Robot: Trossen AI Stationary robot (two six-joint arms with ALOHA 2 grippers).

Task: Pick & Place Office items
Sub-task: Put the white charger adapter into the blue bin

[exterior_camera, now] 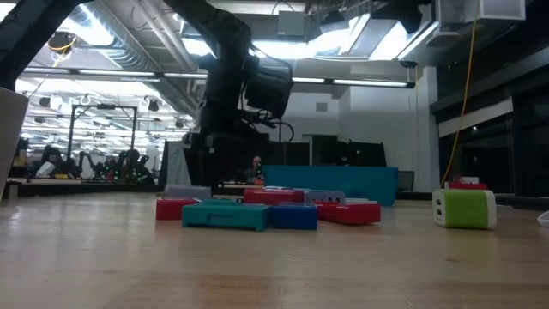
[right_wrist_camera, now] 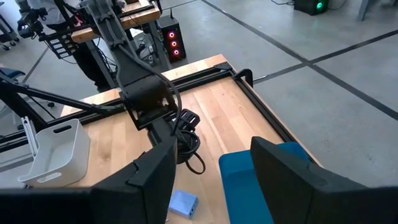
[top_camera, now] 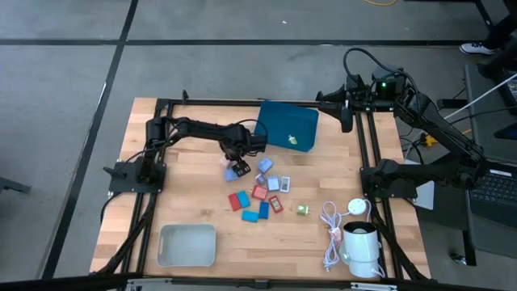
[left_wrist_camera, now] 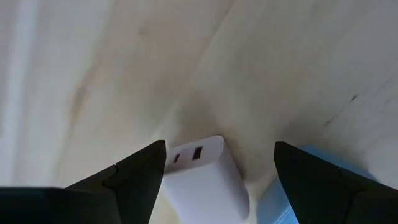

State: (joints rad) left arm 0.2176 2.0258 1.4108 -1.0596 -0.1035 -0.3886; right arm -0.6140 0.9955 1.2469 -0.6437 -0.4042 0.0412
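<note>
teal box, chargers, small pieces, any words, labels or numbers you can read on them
No text can be read in any view.
Teal box: a small pale mark on the lid, too small to read.
White charger between the open left gripper fingers: two slots, no lettering.
Green charger: no print showing.

- the left arm reaches from its base at the left of the high view toward the centre, forearm level, wrist bent down.
- the left gripper (top_camera: 235,164) points at the tabletop just left of centre, its two dark fingers (left_wrist_camera: 134,177) spread well apart.
- the right arm sits folded at the upper right of the high view, away from the work.
- the right gripper (top_camera: 346,115) hangs there, pointing toward the picture's bottom, its jaws parted.
</note>
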